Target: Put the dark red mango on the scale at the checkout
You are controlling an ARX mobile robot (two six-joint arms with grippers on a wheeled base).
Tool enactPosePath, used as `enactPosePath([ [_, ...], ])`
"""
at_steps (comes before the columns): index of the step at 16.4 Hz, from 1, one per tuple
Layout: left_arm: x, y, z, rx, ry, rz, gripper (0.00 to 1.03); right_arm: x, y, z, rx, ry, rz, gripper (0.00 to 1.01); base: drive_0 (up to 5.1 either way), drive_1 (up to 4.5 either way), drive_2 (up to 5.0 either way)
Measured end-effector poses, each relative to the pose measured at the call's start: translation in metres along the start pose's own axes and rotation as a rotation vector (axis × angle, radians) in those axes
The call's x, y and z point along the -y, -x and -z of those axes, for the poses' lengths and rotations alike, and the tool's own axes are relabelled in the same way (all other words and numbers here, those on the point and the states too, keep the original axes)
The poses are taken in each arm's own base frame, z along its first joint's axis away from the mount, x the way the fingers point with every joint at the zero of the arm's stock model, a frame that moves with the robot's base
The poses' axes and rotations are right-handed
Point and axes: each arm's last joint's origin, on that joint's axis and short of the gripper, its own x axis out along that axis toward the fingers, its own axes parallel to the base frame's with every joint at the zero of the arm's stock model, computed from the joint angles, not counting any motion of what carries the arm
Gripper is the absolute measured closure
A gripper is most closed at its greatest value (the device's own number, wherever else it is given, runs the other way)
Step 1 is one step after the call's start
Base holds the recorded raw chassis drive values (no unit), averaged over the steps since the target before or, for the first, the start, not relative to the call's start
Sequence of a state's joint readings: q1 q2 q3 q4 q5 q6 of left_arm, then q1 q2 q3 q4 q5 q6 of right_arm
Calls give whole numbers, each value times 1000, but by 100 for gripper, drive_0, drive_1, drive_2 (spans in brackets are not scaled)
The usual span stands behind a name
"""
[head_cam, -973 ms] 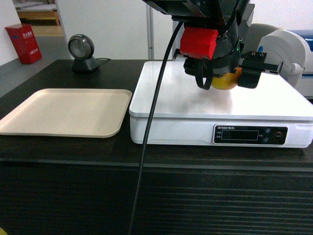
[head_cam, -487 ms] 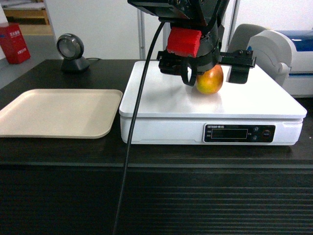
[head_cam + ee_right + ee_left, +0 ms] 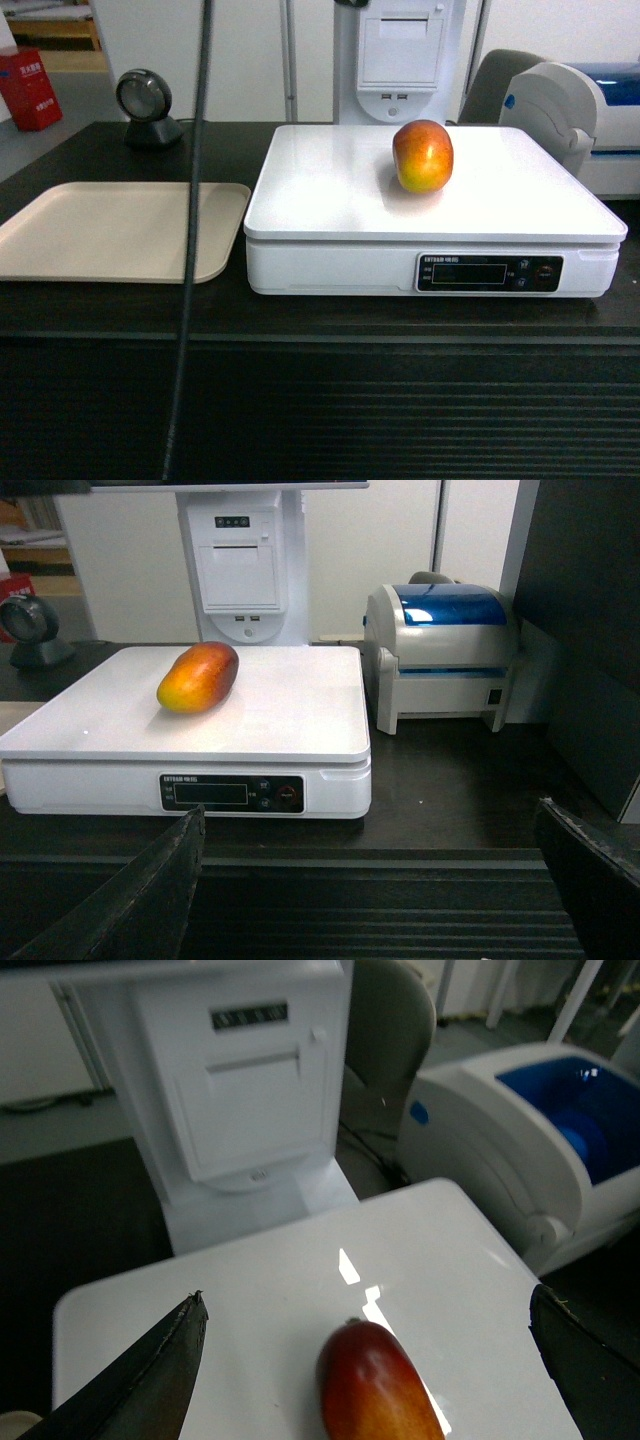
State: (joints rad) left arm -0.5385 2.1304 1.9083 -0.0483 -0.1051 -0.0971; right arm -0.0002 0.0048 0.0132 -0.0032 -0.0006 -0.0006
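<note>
The dark red mango [image 3: 423, 155] lies alone on the glossy top plate of the white scale [image 3: 330, 190], which stands on the dark checkout counter [image 3: 300, 400]. No gripper shows in the head view. In the left wrist view my left gripper [image 3: 366, 1295] hangs open above the scale [image 3: 250, 1300], its two dark fingers wide on either side of the mango [image 3: 378, 1385] and not touching it. My right gripper [image 3: 369, 807] is open and empty in front of the counter's ribbed face [image 3: 400, 920], with the mango [image 3: 198, 677] and scale [image 3: 290, 710] farther off to the left.
A flat beige tray [image 3: 110, 230] lies left of the scale. A round barcode scanner [image 3: 145, 105] stands behind it. A grey-white printer with a blue part [image 3: 580, 110] sits to the right, and a white receipt unit [image 3: 398, 50] behind. A black cable [image 3: 190, 250] hangs in front.
My left gripper, which was around the mango on the scale, has let it go and risen out of the head view. The mango stays on the plate.
</note>
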Motion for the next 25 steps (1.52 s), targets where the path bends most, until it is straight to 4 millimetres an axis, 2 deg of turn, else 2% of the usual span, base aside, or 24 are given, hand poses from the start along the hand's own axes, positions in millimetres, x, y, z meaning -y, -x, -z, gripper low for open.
enactPosePath([
  [1,-12,20,-14,69,7,0,5,0,0,0,0,0,0,3,0,0,0],
  [3,-37,63,-25,136,-32,-3,5,0,0,0,0,0,0,3,0,0,0],
  [5,-68,108,-25,200,-92,-63,5,0,0,0,0,0,0,3,0,0,0],
  [8,-128,191,-9,214,-131,-225,5,0,0,0,0,0,0,3,0,0,0],
  [10,-139,213,0,192,-144,-258,5,0,0,0,0,0,0,3,0,0,0],
  [13,-146,230,7,184,-155,-281,5,0,0,0,0,0,0,3,0,0,0],
  [14,-149,244,11,201,-168,-307,6,0,0,0,0,0,0,3,0,0,0],
  [15,-153,265,19,279,-123,-386,17,0,0,0,0,0,0,3,0,0,0],
  [17,-147,301,62,311,-46,-439,41,0,0,0,0,0,0,3,0,0,0],
  [19,-140,308,102,304,-29,-426,64,0,0,0,0,0,0,3,0,0,0],
  [22,-136,312,141,268,-14,-418,93,0,0,0,0,0,0,3,0,0,0],
  [23,-133,317,152,281,-14,-418,101,0,0,0,0,0,0,3,0,0,0],
  [25,-130,322,166,283,-13,-418,101,0,0,0,0,0,0,3,0,0,0],
])
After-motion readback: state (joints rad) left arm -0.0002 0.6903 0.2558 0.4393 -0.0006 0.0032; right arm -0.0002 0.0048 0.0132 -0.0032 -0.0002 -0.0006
